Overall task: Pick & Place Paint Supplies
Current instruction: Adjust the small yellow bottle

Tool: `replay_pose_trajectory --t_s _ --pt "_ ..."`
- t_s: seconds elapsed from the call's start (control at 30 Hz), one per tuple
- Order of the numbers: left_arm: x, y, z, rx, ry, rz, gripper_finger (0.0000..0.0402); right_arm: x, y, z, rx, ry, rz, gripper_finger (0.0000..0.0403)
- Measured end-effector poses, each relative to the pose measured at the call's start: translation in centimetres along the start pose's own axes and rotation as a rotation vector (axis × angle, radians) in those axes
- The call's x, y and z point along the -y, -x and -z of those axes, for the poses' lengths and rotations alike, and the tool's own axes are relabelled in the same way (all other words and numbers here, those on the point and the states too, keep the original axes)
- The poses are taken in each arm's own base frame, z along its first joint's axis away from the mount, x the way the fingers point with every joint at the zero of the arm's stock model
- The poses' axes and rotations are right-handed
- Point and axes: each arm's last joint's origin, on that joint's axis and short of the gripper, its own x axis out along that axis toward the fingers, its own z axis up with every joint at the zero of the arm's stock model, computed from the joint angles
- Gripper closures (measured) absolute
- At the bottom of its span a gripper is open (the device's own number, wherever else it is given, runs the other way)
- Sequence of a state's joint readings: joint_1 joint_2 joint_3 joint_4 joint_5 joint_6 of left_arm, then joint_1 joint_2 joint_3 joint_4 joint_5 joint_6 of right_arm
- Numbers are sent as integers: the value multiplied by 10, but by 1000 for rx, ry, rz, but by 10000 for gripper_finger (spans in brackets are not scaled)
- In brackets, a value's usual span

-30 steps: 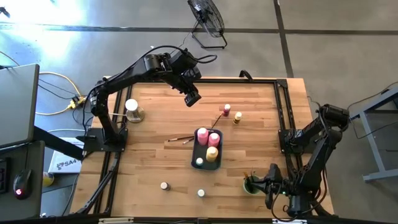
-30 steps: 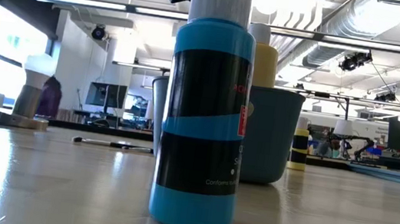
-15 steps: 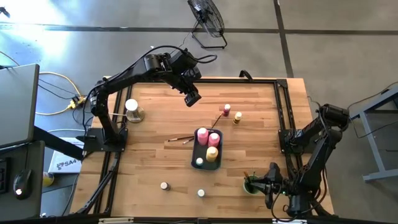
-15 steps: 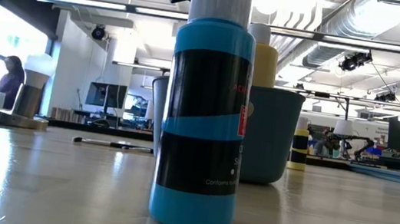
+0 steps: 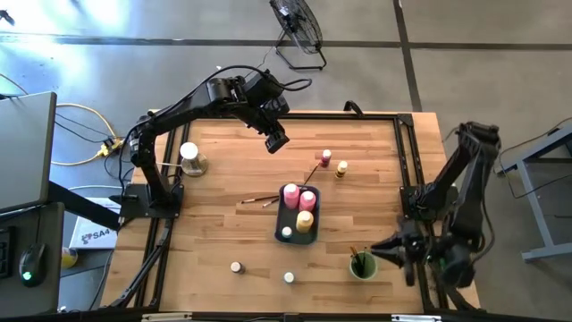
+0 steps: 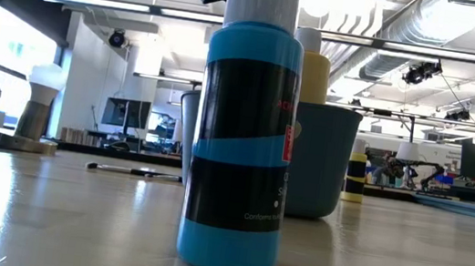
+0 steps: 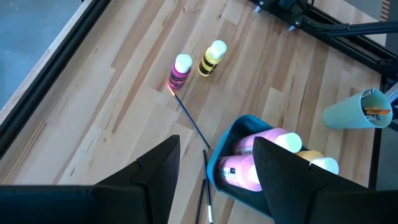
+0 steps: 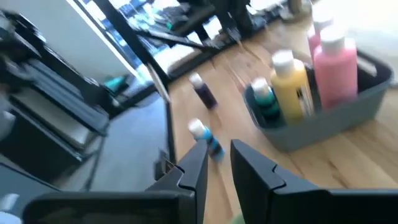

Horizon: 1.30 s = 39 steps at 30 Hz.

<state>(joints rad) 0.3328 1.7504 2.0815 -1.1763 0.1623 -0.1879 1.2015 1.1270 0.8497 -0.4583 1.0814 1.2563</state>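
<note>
At lower right of the high view, the right gripper (image 5: pixel 399 253), fingers narrowly parted and empty, sits beside the green cup (image 5: pixel 362 266), probably just after dropping brushes (image 5: pixel 358 257) in it; the left gripper (image 5: pixel 278 141), open, waits at upper centre.

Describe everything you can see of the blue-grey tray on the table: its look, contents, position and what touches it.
The tray is a small, dark blue-grey rectangular tub, plastic by its look, resting flat near the table's middle. Upright inside stand two pink bottles, a yellow bottle and a small teal jar. A paintbrush lies beside it; no gripper touches it.
</note>
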Motion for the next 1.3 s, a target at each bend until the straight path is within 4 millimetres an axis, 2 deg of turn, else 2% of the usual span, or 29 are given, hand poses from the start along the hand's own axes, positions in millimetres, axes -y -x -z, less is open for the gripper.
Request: replay_pose_trajectory --t_s 0.2,0.37,0.5,0.73,1.03,1.3 --pt "0 0 0 0 0 0 202 3 16 -35 182 15 -11 341" --pt "0 0 0 0 0 0 202 5 20 -45 372 53 101 343" --pt "0 0 0 -2 0 1 202 5 19 -44 424 58 140 343" --pt "0 0 0 -2 0 2 202 2 15 -37 366 76 107 345" --pt "0 0 0 0 0 0 202 1 14 -34 388 90 126 347" --pt "-2 0 -2 27 28 -77 202 1 12 -36 397 88 138 347"
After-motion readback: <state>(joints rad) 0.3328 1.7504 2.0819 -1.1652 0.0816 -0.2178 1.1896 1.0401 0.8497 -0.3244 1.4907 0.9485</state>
